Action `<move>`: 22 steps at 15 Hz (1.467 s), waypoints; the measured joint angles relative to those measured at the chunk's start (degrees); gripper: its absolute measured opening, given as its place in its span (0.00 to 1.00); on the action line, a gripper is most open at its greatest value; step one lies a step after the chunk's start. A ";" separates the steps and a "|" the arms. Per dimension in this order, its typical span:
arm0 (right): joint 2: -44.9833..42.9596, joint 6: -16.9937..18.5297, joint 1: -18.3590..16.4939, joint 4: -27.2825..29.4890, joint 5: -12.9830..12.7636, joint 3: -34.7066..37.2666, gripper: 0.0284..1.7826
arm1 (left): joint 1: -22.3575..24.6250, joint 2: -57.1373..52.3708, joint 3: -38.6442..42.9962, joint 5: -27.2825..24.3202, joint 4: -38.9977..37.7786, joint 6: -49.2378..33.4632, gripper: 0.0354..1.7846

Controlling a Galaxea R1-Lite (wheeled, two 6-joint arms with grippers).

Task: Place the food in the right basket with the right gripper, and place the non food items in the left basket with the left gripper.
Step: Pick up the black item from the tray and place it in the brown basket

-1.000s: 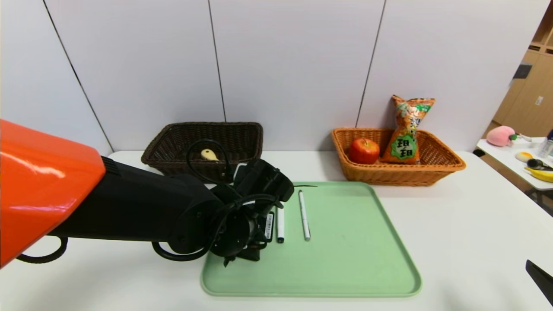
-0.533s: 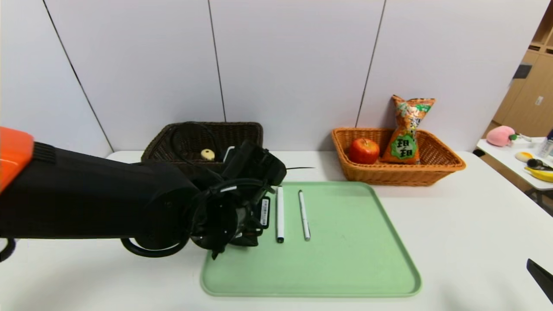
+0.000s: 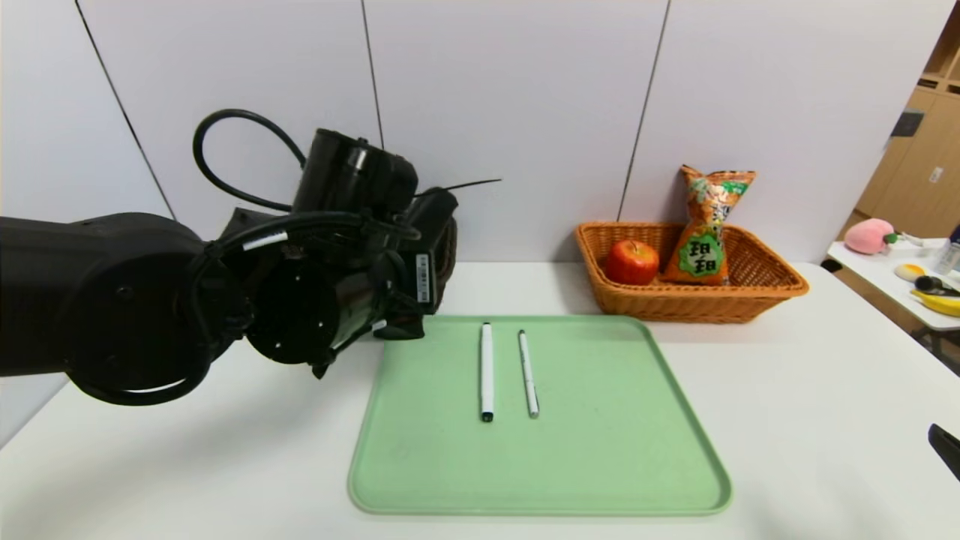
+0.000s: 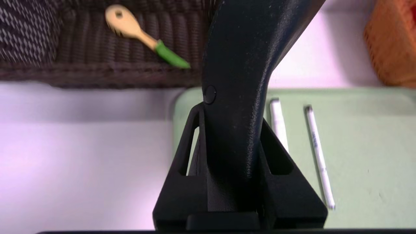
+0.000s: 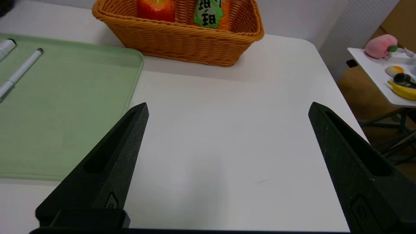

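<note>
Two white pens, one point(image 3: 486, 371) left of the other point(image 3: 528, 373), lie side by side on the green tray point(image 3: 600, 465). They also show in the left wrist view point(image 4: 279, 123) point(image 4: 318, 156). My left gripper point(image 3: 401, 328) is shut on a large black object, raised above the tray's far left corner beside the dark basket point(image 4: 97, 74). A wooden spoon with a green handle point(image 4: 143, 35) lies in that basket. The orange basket point(image 3: 757, 296) holds a red apple point(image 3: 631, 262) and a snack bag point(image 3: 705, 229). My right gripper point(image 5: 227, 110) is open and empty over bare table at the right.
My left arm hides most of the dark basket point(image 3: 446, 255) in the head view. A side table point(image 3: 892, 289) at the far right carries a pink toy peach point(image 3: 868, 235), a banana point(image 3: 937, 301) and other small items. A white wall panel stands behind the baskets.
My left arm has risen and drawn back to the left off the tray, uncovering the left pen and now covering the dark basket. Both pens stay put. The right gripper has barely moved.
</note>
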 joint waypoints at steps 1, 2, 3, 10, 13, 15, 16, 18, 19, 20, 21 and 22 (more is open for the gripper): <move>-0.09 0.09 0.04 0.02 0.11 -0.20 0.95 | 1.40 -0.04 0.02 -0.04 -1.77 1.79 0.21; -0.16 0.06 0.04 0.02 0.13 -0.30 0.95 | 2.83 0.07 0.04 -0.28 -3.36 3.57 0.21; -0.20 0.09 0.04 0.02 0.24 -0.37 0.95 | 3.96 0.40 0.04 -0.52 -4.68 4.88 0.20; -0.35 0.12 0.17 0.28 0.72 -0.12 0.95 | 16.92 10.28 -6.89 -9.68 -18.85 20.20 0.20; -0.33 0.17 0.17 0.50 0.72 0.00 0.95 | 17.75 13.49 -7.30 -9.92 -22.41 20.20 0.20; -0.30 0.43 0.17 0.74 0.77 0.02 0.95 | 17.99 15.96 -7.30 -9.85 -26.90 20.55 0.20; -0.30 0.94 0.17 0.77 0.94 0.02 0.95 | 18.27 16.92 -7.30 -9.84 -27.51 20.78 0.20; -0.28 1.41 0.17 0.77 1.44 0.20 0.95 | 18.60 18.14 -7.11 -9.84 -27.28 20.81 0.20; -0.28 1.44 0.20 0.74 1.51 0.27 0.95 | 18.65 18.54 -6.95 -9.76 -27.50 20.72 0.26; -0.28 1.44 0.17 0.74 1.51 0.35 0.95 | 18.77 18.88 -6.89 -9.65 -27.65 20.50 0.35; -0.28 1.41 0.17 0.77 1.54 0.41 0.95 | 19.04 19.13 -6.89 -9.64 -28.00 20.39 0.41; -0.27 1.39 0.17 0.83 1.55 0.46 0.95 | 19.24 19.37 -6.86 -9.59 -28.67 20.33 0.48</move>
